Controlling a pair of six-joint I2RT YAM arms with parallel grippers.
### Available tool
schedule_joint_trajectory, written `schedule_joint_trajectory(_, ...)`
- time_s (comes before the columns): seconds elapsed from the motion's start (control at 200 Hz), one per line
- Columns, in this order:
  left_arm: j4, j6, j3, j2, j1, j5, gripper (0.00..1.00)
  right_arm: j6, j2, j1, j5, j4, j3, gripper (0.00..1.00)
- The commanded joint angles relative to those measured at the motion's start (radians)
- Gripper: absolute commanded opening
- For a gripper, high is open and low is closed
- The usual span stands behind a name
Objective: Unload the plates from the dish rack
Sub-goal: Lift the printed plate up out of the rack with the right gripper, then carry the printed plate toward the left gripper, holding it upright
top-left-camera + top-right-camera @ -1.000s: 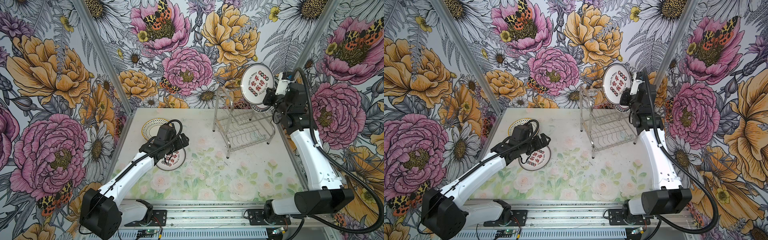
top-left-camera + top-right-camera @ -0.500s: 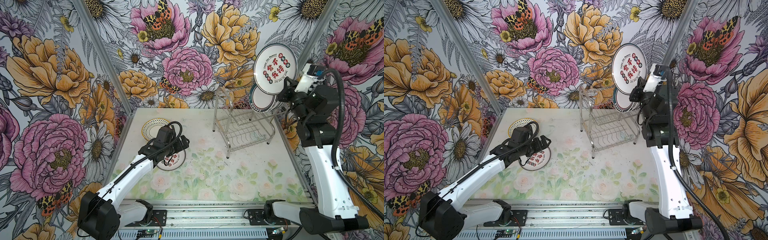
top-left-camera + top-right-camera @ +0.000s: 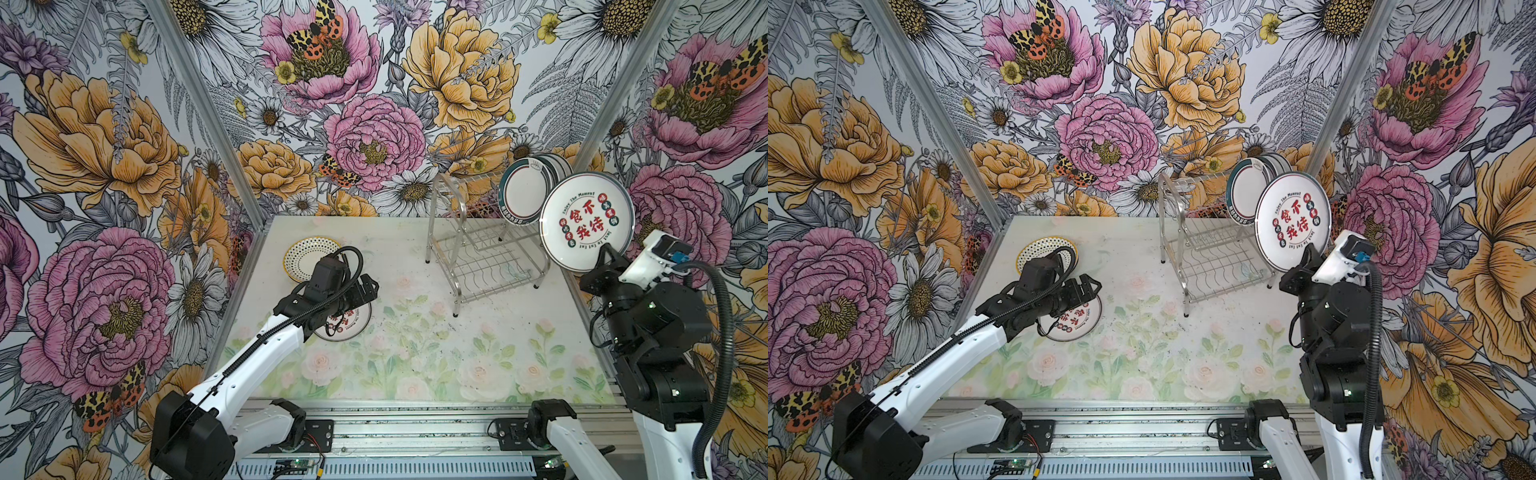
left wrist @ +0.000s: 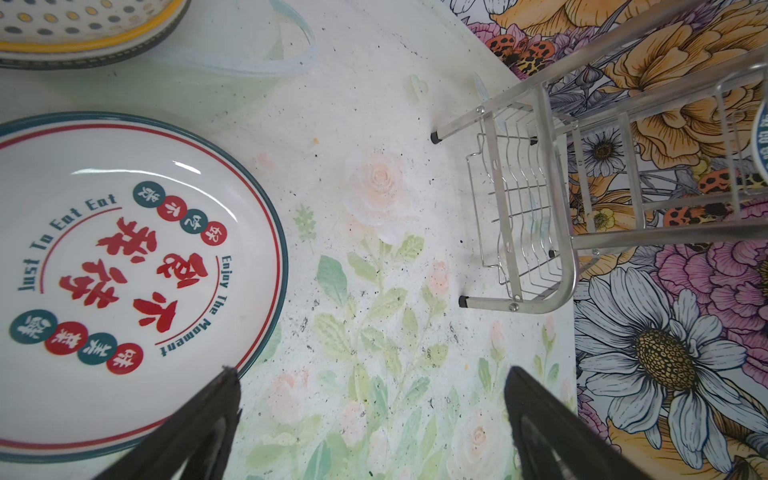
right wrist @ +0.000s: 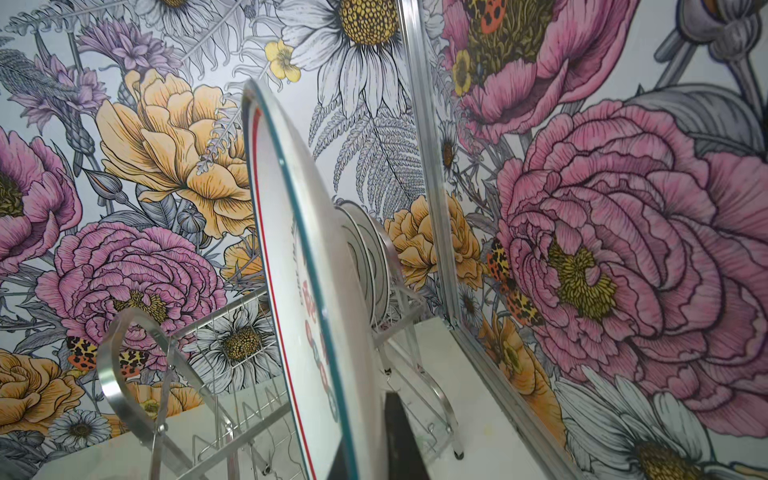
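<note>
**Red-character plate out, set-down next**

Right gripper (image 3: 604, 261) is clamped on the rim of a round white ceramic plate with red characters (image 3: 586, 222), held upright just right of the shiny steel wire dish rack (image 3: 478, 257). Teal-ringed plates (image 3: 524, 192) stand at the rack's far end. Left gripper (image 3: 368, 289) is spread wide, well left of the rack. Next, probably tilt the plate flat and lower it onto the table.

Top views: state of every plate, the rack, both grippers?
Steel wire dish rack: standing.
White round plate with red characters: upright, airborne, beside rack.
Right gripper: shut on its rim.
Teal-ringed white plates: upright in rack's top tier.
Left gripper: open, empty.
Second red-character plate: flat on table.
Yellow-rimmed dotted plate: flat on table.
</note>
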Motion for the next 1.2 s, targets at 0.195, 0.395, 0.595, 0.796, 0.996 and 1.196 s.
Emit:
schedule_joint_trajectory(0.195, 0.017, 0.007, -0.057, -0.047, -0.012, -0.049, 0.99, 0.25, -0.029, 0.001, -0.32, -0.217, -0.091, 0.0)
schedule_joint_trajectory(0.395, 0.021, 0.006, -0.088, -0.079, -0.012, -0.06, 0.99, 0.312, -0.022, 0.005, -0.529, -0.226, -0.151, 0.0)
schedule_joint_trajectory(0.595, 0.032, 0.002, -0.093, -0.075, -0.012, -0.055, 0.99, 0.315, -0.027, 0.006, -0.613, -0.226, -0.197, 0.0)
schedule_joint_trajectory(0.796, 0.044, 0.001, -0.101, -0.082, -0.017, -0.053, 0.99, 0.313, -0.015, 0.017, -0.719, -0.223, -0.263, 0.0)
schedule_joint_trajectory(0.996, 0.099, -0.006, -0.121, -0.095, -0.045, -0.016, 0.99, 0.332, 0.011, 0.046, -0.757, -0.181, -0.358, 0.0)
schedule_joint_trajectory(1.196, 0.189, -0.011, -0.147, -0.09, -0.103, 0.026, 0.99, 0.406, 0.076, 0.121, -0.758, -0.009, -0.466, 0.0)
